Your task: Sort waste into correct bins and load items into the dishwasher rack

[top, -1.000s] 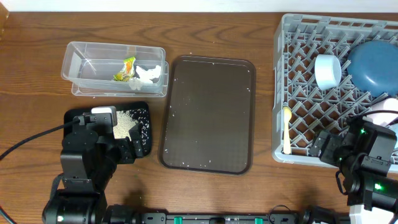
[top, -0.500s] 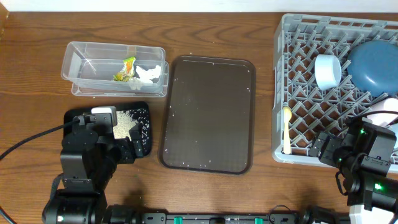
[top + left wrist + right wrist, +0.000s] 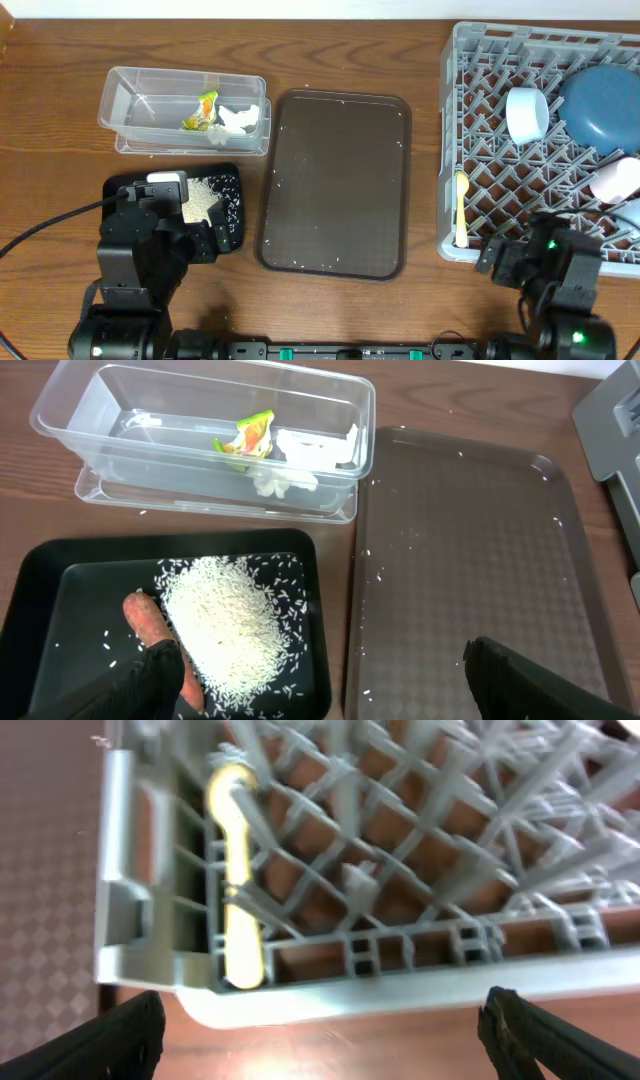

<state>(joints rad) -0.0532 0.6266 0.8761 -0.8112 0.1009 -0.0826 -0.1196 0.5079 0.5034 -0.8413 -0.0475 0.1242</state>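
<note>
Overhead: left hand (image 3: 325,682) and right hand (image 3: 325,1035) both spread wide, holding nothing.
Right hand hangs at 6 o'clock of rack (image 3: 490,140), just beside spoon (image 3: 461,208); careless swing could jolt rack, spilling spoon.

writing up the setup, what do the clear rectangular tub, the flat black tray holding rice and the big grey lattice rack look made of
Clear rectangular tub: likely thin glossy plastic; its walls are see-through. Flat black tray: probably plastic, smooth with a faint sheen, though that is less certain. Big grey lattice rack: moulded matt plastic, judging by its uniform pegs and ribs.
</note>
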